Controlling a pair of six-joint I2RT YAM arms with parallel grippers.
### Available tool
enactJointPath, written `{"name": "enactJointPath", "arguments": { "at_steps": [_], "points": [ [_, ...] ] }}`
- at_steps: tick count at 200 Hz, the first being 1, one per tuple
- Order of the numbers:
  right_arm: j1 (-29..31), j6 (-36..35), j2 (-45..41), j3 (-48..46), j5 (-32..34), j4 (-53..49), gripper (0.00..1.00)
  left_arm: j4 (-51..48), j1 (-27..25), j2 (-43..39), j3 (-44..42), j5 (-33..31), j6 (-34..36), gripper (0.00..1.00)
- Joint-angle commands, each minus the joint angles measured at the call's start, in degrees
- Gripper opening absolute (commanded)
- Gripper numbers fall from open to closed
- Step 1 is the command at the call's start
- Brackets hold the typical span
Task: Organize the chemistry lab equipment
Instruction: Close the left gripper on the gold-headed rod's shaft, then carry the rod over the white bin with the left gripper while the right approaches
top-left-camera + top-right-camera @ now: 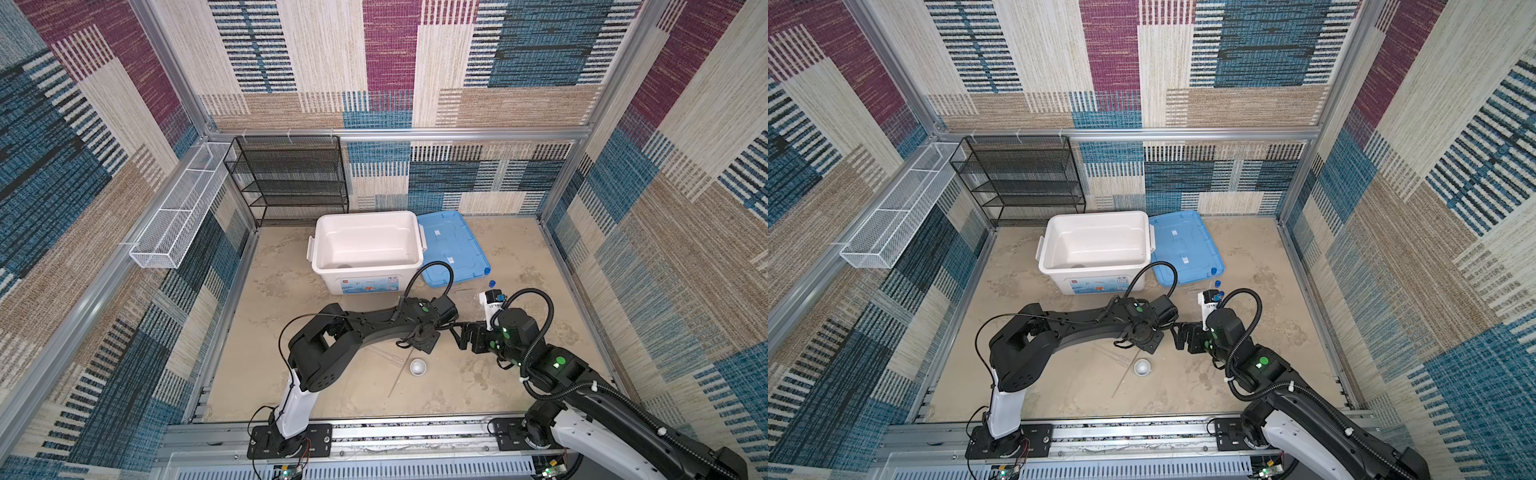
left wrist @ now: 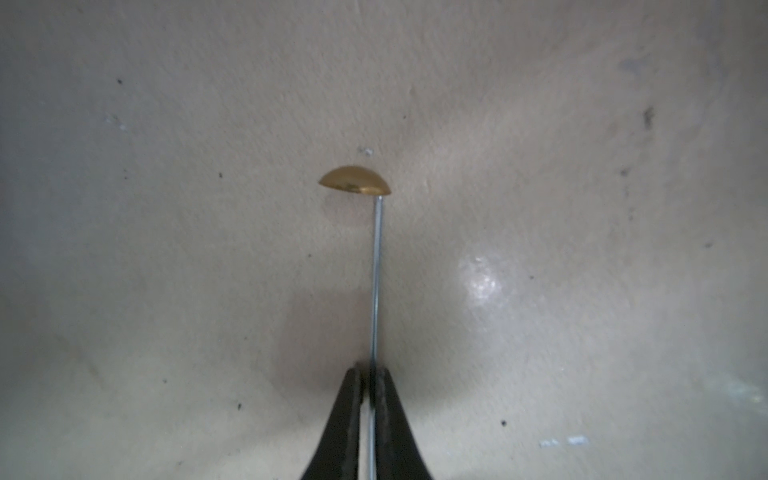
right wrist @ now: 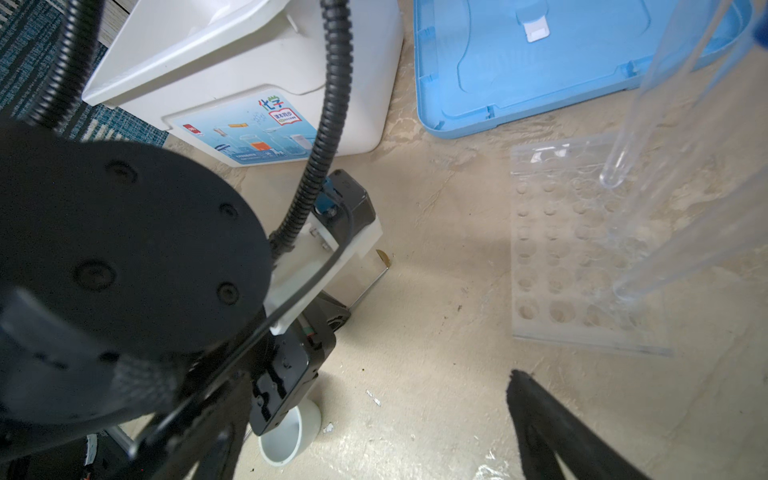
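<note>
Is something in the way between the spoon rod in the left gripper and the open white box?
Nothing visible. The left gripper is shut on the spoon rod, and the table between it and the white box is bare. The blue lid lies beside it.

The white bin [image 3: 266, 104] stood open, its printed label facing the camera. The blue lid [image 3: 540, 75] lay flat on the worktop [image 3: 436, 332] just beside it. A clear perforated rack [image 3: 561, 266] lay near the lid, with the rounded ends of clear tubes [image 3: 638, 104] over it; seating could not be determined. The left arm [image 3: 124, 270] blocked much of the frame. A thin metal rod [image 3: 371, 282] with a brass tip projected past it. A small white dish [image 3: 291, 432] sat partly hidden beneath that arm.
</note>
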Motion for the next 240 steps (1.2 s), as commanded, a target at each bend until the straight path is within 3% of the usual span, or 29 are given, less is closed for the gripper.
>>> {"name": "enactJointPath", "arguments": {
  "at_steps": [1,63,110,240],
  "points": [
    [0.0,0.1,-0.1,-0.2,0.3,3.7,0.97,-6.4,0.0,1.5,-0.8,2.4,-1.7,0.10],
    [0.0,0.3,-0.2,-1.2,-0.2,5.2,0.97,-7.1,-0.9,1.2,-2.5,1.8,-2.4,0.14],
    [0.1,-0.3,0.5,-0.6,-0.1,5.1,0.97,-6.7,-0.7,3.0,-0.8,1.6,-1.5,0.00],
    [0.0,-0.8,-2.1,-0.6,-0.5,8.2,0.97,-2.9,0.3,-4.3,-0.4,1.1,1.0,0.00]
  ]
}}
